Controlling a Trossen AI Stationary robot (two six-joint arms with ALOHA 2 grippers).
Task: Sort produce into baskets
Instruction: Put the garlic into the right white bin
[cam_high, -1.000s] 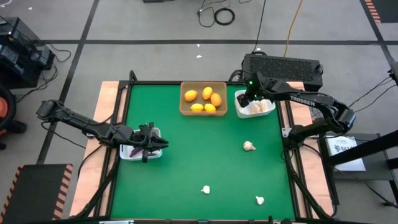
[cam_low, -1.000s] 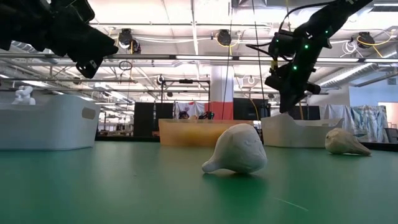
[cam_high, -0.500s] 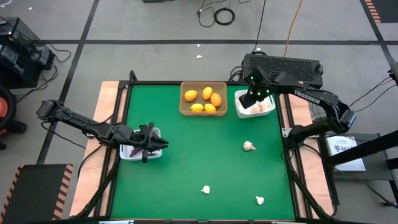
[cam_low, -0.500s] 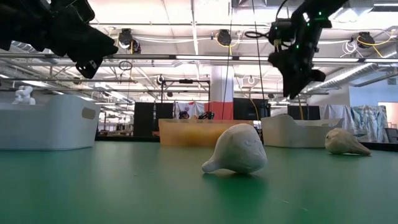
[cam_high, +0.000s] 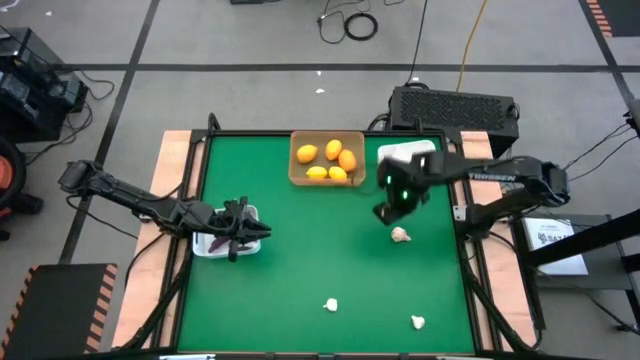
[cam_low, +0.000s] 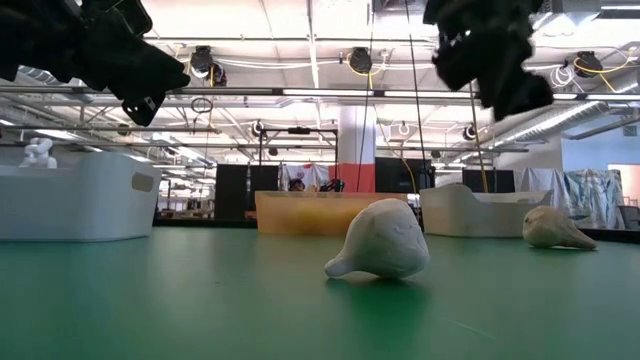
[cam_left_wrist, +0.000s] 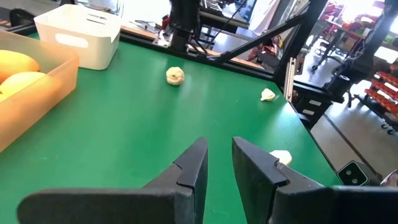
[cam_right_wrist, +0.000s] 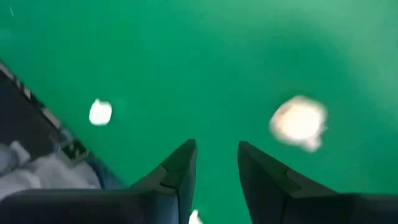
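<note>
Green table felt (cam_high: 290, 260) lies mostly bare through centre frame, three garlic bulbs loose at lower right: (cam_high: 400, 235), (cam_high: 330, 305), (cam_high: 418, 321). Baskets hug the edges: tan basket (cam_high: 327, 182) of orange fruit and white basket (cam_high: 400, 152) at top, another white one (cam_high: 206, 246) left. Right gripper (cam_high: 388, 210) hovers well above the nearest bulb, jaws slightly apart and empty; left gripper (cam_high: 238, 231) over the left basket, jaws narrowly apart, empty.

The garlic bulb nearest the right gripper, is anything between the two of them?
Nothing visible. The right gripper hangs well above that garlic bulb, fingers apart and empty, with only open air between them.
</note>
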